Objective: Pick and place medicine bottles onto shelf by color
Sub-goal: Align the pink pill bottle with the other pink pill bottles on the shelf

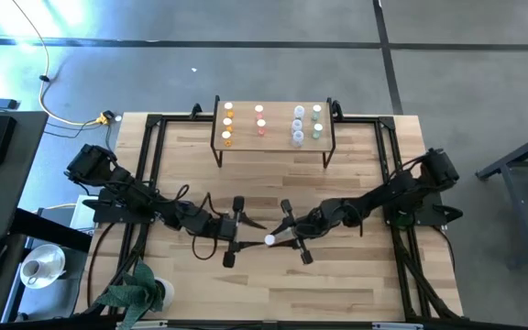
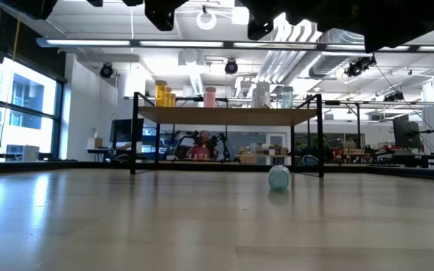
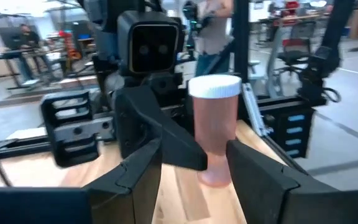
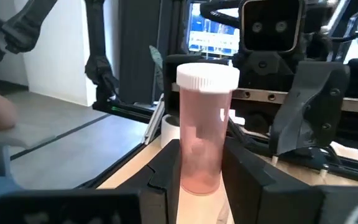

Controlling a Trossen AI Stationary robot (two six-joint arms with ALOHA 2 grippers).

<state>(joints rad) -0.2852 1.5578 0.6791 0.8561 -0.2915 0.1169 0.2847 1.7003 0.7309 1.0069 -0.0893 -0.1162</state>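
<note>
While both arms meet mid-table, right pincer (image 4: 197, 168) clamping pink bottle (image 4: 202, 124)

bottles (image 1: 260, 121) on shelf (image 1: 273, 145) at table's (image 1: 356, 284) far edge | one bottle (image 1: 269, 240) between both hands, mid-table

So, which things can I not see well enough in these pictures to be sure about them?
- Low view: both arms are cut off by the top edge.
- High view: the pink bottle is too small to tell whether the left gripper grips it besides the right gripper.
- The lying teal bottle shows clearly only in the low view.
- Shelf: bottle labels are too small.
</note>
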